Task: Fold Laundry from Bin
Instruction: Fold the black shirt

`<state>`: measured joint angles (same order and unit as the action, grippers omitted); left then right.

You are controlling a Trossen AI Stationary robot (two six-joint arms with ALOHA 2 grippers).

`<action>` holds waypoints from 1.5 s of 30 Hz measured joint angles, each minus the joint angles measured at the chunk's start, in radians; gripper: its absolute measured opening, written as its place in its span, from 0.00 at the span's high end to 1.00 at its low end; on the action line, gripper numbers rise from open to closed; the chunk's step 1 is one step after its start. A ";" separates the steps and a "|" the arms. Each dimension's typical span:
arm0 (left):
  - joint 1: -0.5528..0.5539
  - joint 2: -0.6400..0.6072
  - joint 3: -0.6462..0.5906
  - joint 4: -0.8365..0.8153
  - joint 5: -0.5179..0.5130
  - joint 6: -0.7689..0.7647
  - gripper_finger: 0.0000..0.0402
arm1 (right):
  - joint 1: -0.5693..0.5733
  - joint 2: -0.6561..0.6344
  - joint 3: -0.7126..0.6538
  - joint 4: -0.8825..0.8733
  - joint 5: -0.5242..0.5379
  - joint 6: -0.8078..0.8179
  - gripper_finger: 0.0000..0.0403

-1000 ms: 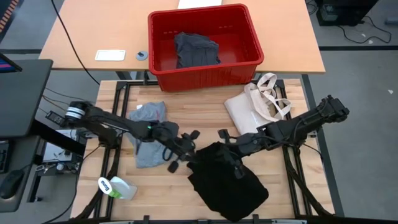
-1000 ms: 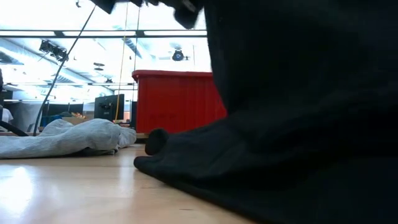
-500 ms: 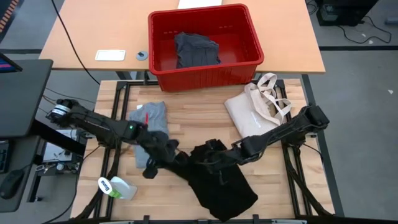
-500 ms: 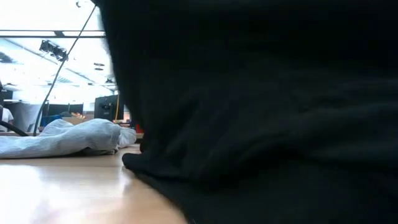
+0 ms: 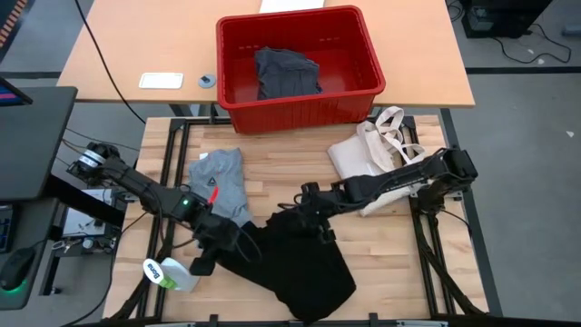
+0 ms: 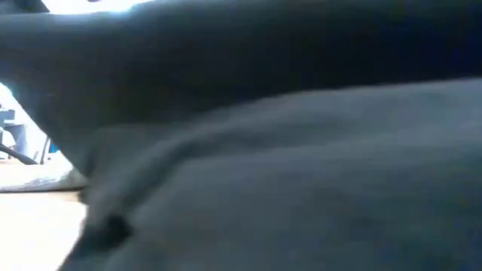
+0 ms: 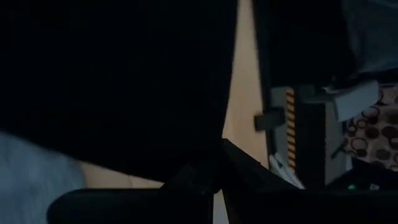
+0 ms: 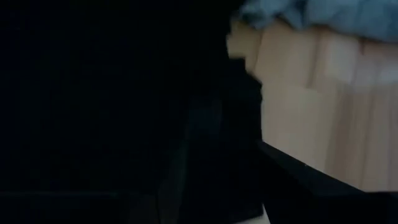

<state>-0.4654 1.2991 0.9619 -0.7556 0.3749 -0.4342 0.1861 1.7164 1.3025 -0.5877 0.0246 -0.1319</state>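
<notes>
Here the large black cloth garment (image 5: 304, 263) is partly lifted off the wooden slatted table (image 5: 290, 168), its lower part draped down onto it toward the middle of the near edge.

The left gripper (image 5: 211, 247) is pinched shut on the garment's left edge. The right gripper (image 5: 313, 202), at its far edge, has its fingers parted and seems to hold nothing. Just beside lies the light grey T-shirt (image 5: 218, 182). The red rectangular plastic bin (image 5: 300, 68) stands beyond the table, well apart.
</notes>
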 joint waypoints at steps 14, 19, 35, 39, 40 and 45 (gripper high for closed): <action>-0.074 0.000 0.000 -0.098 -0.100 -0.094 0.95 | -0.097 0.000 -0.133 0.081 -0.060 -0.126 0.53; -0.074 0.000 0.000 -0.098 -0.120 -0.080 0.95 | -0.126 0.000 -0.203 0.182 -0.180 -0.161 0.53; -0.030 -0.038 0.051 -0.281 -0.384 -0.010 0.98 | -0.041 -0.097 -0.105 -0.124 0.022 -0.099 0.96; -0.012 -0.065 0.189 -0.465 -0.719 0.045 0.98 | 0.031 -0.192 0.035 -0.300 0.198 -0.093 0.98; -0.010 -0.066 0.230 -0.488 -0.825 0.070 0.97 | 0.048 -0.220 0.069 -0.322 0.238 -0.087 0.98; 0.012 -0.071 0.423 -0.448 -1.267 0.274 0.97 | 0.127 -0.327 0.211 -0.348 0.392 -0.081 0.96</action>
<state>-0.4534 1.2280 1.3847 -1.2034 -0.8917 -0.1601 0.3127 1.3898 1.5134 -0.9357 0.4168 -0.2126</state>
